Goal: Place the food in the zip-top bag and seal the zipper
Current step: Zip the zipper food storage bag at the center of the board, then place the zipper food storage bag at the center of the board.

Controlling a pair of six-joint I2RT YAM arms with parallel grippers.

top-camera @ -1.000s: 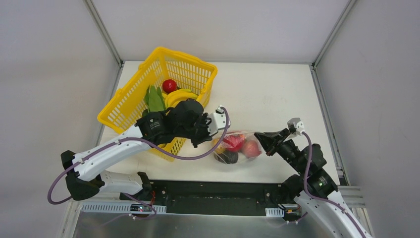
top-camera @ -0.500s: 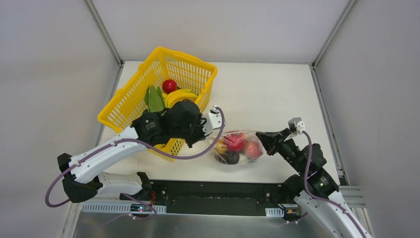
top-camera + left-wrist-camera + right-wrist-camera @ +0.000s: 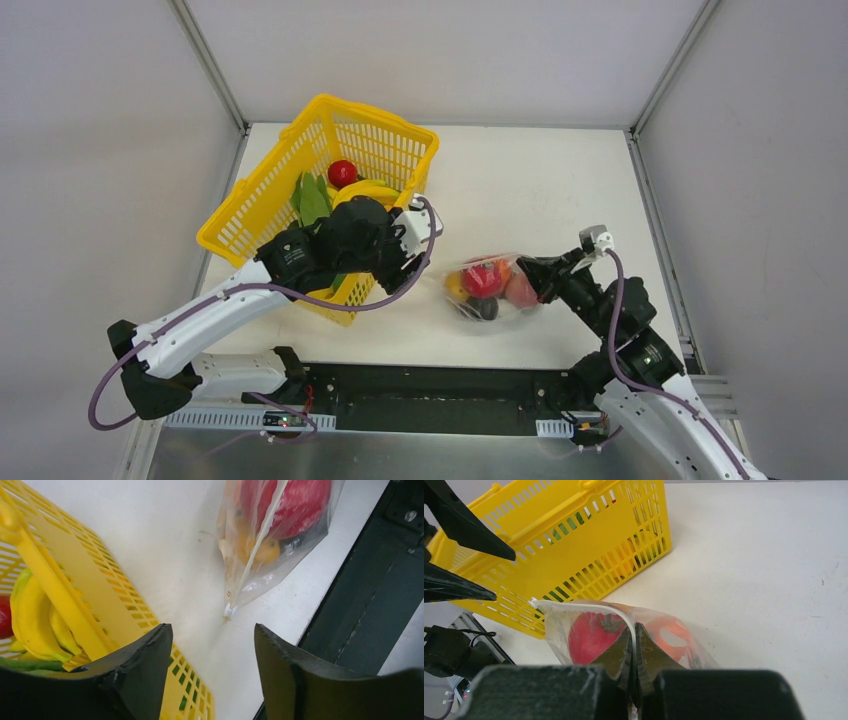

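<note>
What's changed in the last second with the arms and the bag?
The left gripper opened, let go of the zip-top bag and drew back toward the yellow basket. The bag slid a little toward the right gripper, which stays shut on its zipper. The basket has not moved.

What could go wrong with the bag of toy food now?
1. Only the right fingers pinch the clear dotted plastic bag, at its thin zipper strip. The left fingers stand open, apart from it. The bag might slip or sag, and the red toy fruit could spill if the mouth is not sealed.
2. The yellow toy bananas lie in the yellow mesh basket, so sealing now may leave food out.
</note>
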